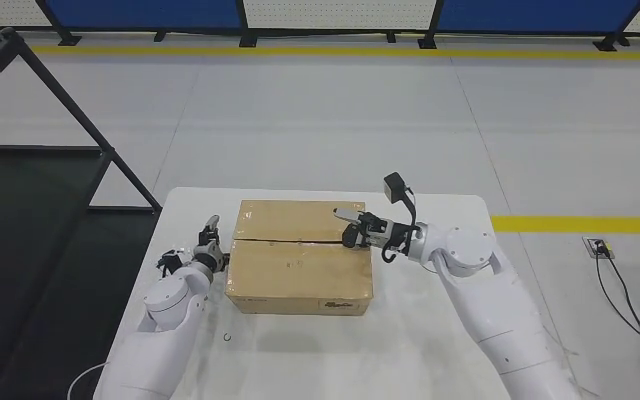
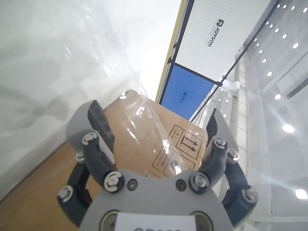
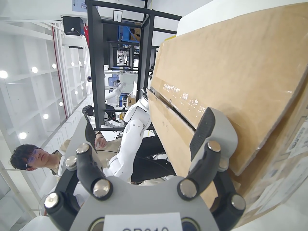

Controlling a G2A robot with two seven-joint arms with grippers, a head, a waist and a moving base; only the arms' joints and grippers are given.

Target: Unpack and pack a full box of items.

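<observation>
We see the left claw [image 1: 208,241] spread wide and empty at the left end of the box [image 1: 300,277], the right claw [image 1: 352,226] likewise, low over its top seam [image 1: 285,241].

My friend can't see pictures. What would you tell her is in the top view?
A brown cardboard box with its top flaps down sits on a white table. The right gripper is open over the box top at one end, and the left gripper is open beside the other end.
</observation>
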